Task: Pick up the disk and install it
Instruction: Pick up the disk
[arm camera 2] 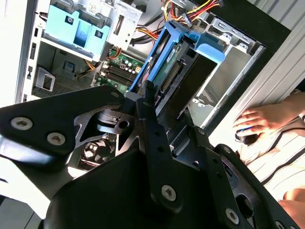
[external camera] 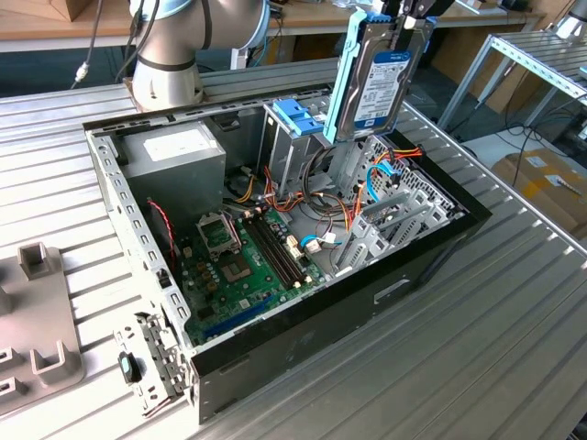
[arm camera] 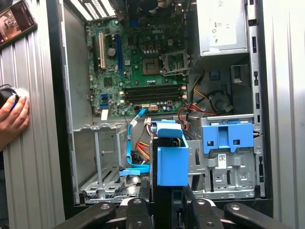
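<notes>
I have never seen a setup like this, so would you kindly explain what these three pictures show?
The grey jointed machine is a robot arm standing on a ribbed metal table. On the table lies an open black desktop computer case, its green circuit board showing. The exterior view looks on from off the arm; both wrist views come from cameras riding on the arm, looking past its black metal hand into that case. The hand grips the disk, a flat silver hard drive in a light blue plastic rail, upright above the case.
</notes>
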You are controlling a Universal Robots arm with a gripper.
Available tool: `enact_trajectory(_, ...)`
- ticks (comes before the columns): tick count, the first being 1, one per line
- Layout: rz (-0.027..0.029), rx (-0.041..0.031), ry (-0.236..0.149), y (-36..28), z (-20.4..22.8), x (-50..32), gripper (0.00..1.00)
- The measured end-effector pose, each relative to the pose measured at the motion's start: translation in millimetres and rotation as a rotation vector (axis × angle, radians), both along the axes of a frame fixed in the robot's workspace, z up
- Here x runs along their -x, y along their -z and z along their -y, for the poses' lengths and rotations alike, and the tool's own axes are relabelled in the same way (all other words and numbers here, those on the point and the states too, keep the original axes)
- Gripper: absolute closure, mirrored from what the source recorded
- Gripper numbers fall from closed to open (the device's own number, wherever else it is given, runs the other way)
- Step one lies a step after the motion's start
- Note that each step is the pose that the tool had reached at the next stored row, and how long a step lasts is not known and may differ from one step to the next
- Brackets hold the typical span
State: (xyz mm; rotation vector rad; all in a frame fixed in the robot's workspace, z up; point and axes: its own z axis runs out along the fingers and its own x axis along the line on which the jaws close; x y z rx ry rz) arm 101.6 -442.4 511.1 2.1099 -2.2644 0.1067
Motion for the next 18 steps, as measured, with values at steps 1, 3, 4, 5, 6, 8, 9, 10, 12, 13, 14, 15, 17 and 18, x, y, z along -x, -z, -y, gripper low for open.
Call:
enact_trajectory(1, 0.0, 0.0, 0.0, 0.0, 0.2, 0.0, 0.65)
enact_trajectory(3, 0.0, 0.0, 0.0, 0.0, 0.3, 0.0, 0.65)
enact_trajectory(4, 0.0, 0.0, 0.0, 0.0, 0.3, 0.0, 0.65)
enact_trajectory(5, 0.0, 0.0, 0.0, 0.0, 0.3, 0.0, 0.65)
enact_trajectory(6, 0.0, 0.0, 0.0, 0.0, 0.3, 0.0, 0.65)
enact_trajectory(8, 0.0, 0.0001, 0.0, 0.0, 0.4, 0.0, 0.65)
enact_trajectory(9, 0.0, 0.0, 0.0, 0.0, 0.9, 0.0, 0.65)
enact_trajectory(10, 0.0, 0.0001, 0.0, 0.0, 1.7, 0.0, 0.65)
enact_trajectory(12, 0.0, 0.0, 0.0, 0.1, 3.3, 0.0, 0.65)
enact_trajectory(13, 0.0, 0.0001, 0.0, 0.2, 5.0, 0.0, 0.65)
enact_trajectory(14, 0.0, 0.0001, 0.0, 0.4, 6.5, 0.0, 0.65)
enact_trajectory(15, 0.0, 0.0003, 0.0, 0.6, 8.7, -0.1, 0.65)
enact_trajectory(17, 0.0, 0.0003, 0.0, 1.1, 11.6, -0.1, 0.65)
enact_trajectory(18, 0.0, 0.0003, 0.0, 1.5, 14.3, -0.1, 0.65)
